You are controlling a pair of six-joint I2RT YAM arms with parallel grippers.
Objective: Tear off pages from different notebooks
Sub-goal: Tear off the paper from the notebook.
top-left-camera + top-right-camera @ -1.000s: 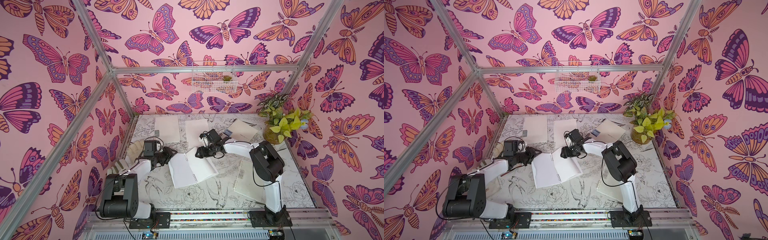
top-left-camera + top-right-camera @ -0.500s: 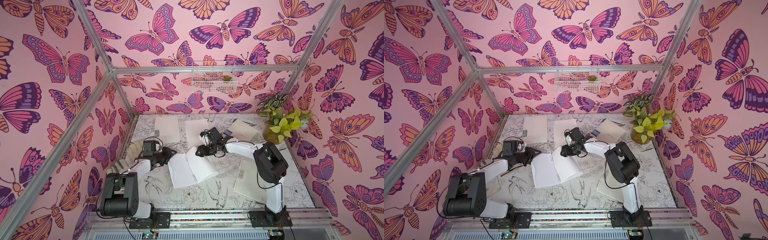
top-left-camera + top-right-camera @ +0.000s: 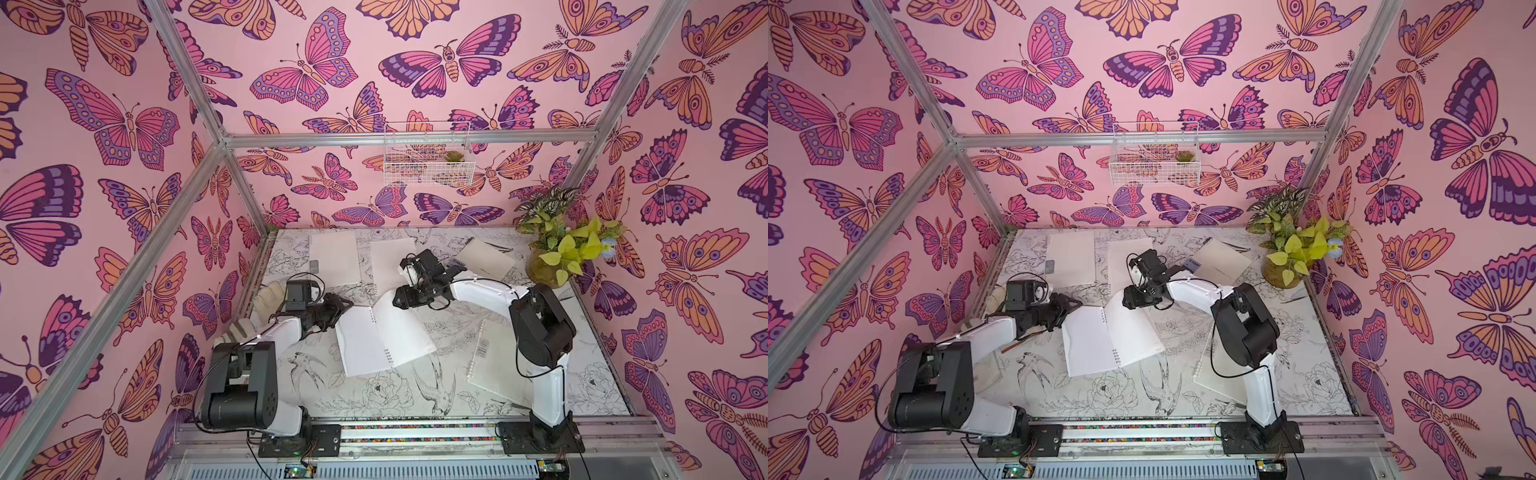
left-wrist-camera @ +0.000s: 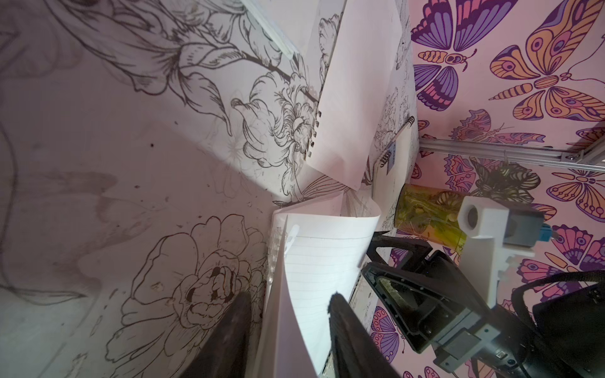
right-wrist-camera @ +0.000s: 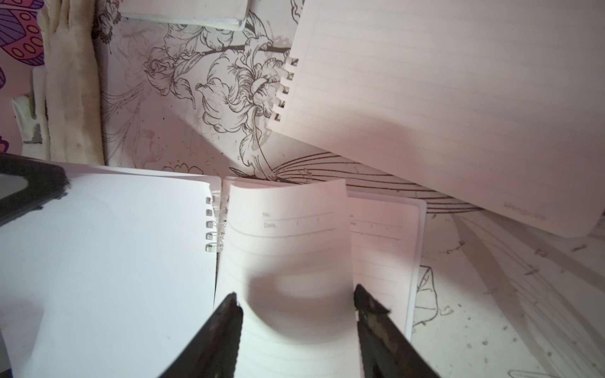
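**White page bows up between spread jaws**

Paper covers much of this table (image 3: 374, 401). At its centre lies the open notebook (image 3: 361, 349), its rings (image 5: 214, 224) running roughly 11 to 5 in both top views.

The right gripper (image 5: 296, 291) reaches in from 3 o'clock and hangs over the 12 o'clock end of the open notebook. Its jaws stand wide apart, one tip beside the rings and one at the outer edge of the top page (image 5: 284, 235). That page arches up between them (the leaf below lies flat). Whether it has come free of the rings I cannot tell.

The left gripper (image 3: 347, 306) comes in from 9 o'clock onto the open notebook's 10 o'clock corner. Its jaws are parted with the left leaf between them, and whether they nip it I cannot tell.

A loose page (image 3: 392, 262), with torn holes along one edge, lies flat at 12 o'clock, just past the open notebook. A closed notebook (image 3: 334, 255) sits at 11, the CAMP notebook (image 3: 1221, 259) at 1, and a fourth notebook (image 3: 492, 365) at 4, partly under the right arm. A glove (image 3: 266, 297) lies at 9, near the wall.
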